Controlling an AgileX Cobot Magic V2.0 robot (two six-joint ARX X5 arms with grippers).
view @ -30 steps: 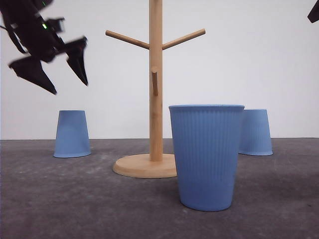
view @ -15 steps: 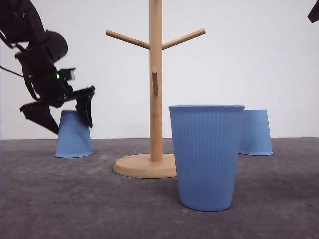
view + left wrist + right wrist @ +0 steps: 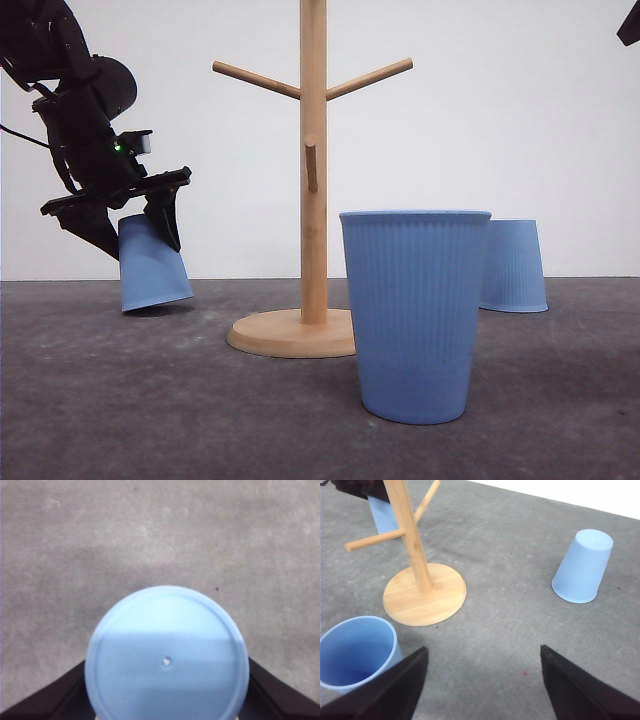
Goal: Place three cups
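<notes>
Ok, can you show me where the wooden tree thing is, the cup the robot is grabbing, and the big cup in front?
Wooden rack (image 3: 313, 150), front view, on its upright pole.
Tilted cup (image 3: 152, 268), front view, on its ribbed side below the left gripper (image 3: 128, 226).
Front cup (image 3: 414, 315), front view, middle of its ribbed wall.

All three cups are matte light blue with fine vertical ribbing: the near cup (image 3: 415, 315) standing open side up, the far right cup (image 3: 514, 266) and the far left cup (image 3: 152, 264), whose flat base is a paler, smooth blue. The mug tree (image 3: 312, 180) is light honey-coloured wood. The left gripper (image 3: 128, 222) is black. The counter (image 3: 120, 400) is mottled dark grey, the wall behind plain white.
</notes>
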